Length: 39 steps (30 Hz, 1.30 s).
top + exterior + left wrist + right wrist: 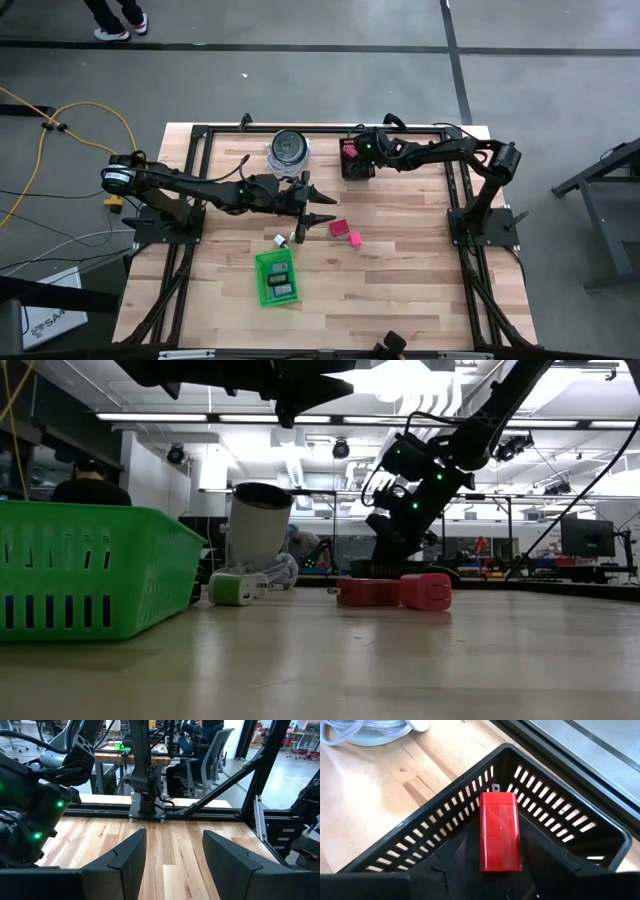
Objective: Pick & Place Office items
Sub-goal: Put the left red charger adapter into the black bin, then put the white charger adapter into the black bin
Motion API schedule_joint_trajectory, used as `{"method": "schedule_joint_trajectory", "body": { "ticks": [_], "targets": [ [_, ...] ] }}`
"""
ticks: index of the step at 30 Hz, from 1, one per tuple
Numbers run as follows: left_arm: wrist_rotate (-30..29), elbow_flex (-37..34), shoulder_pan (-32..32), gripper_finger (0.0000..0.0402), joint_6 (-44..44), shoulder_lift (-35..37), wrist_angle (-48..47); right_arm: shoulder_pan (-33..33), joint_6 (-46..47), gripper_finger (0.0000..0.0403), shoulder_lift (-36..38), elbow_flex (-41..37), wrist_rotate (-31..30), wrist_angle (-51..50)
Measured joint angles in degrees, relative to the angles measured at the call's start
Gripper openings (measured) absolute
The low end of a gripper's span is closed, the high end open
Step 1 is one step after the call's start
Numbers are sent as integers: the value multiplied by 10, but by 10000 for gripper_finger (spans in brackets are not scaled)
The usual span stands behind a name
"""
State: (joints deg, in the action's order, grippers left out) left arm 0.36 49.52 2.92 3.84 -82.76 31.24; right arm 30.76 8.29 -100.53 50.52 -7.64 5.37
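High view: right gripper hangs over a dark basket at the table's far edge, right of the round container. Left gripper hovers mid-table, empty. Two red/pink blocks lie just beside it; a small white piece sits near the green tray toward the near edge, with a few items inside.

Low view: green tray nearest the camera, a white-green piece beyond it, red block and pink block touching. Right gripper is down behind them.

Left wrist view: left fingers are spread, nothing between them, bare table ahead.

Right wrist view: a red plug block sits between the right fingers inside the basket. Can't tell if the fingers are gripping it or have let go.

Step, judged: dropping the red block in the basket. Do it well: open fully, lift straight up so the fingers clear the basket wall and don't drag the block out. Next likely pick: the red/pink blocks.
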Motion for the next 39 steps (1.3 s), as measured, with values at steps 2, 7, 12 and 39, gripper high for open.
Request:
{"method": "schedule_joint_trajectory", "body": {
  "ticks": [2, 7, 12, 39],
  "targets": [
    [0, 0, 0, 189, 0, 0, 0, 0, 0, 185, 0, 0, 0, 0],
    [0, 0, 0, 189, 0, 0, 0, 0, -10, 181, 2, 0, -9, 0],
    [0, 0, 0, 189, 0, 0, 0, -2, -26, 177, 2, 0, -14, 0],
    [0, 0, 3, 189, -3, 0, 0, -91, -118, 176, 36, 39, -146, -57]
  ]
}}
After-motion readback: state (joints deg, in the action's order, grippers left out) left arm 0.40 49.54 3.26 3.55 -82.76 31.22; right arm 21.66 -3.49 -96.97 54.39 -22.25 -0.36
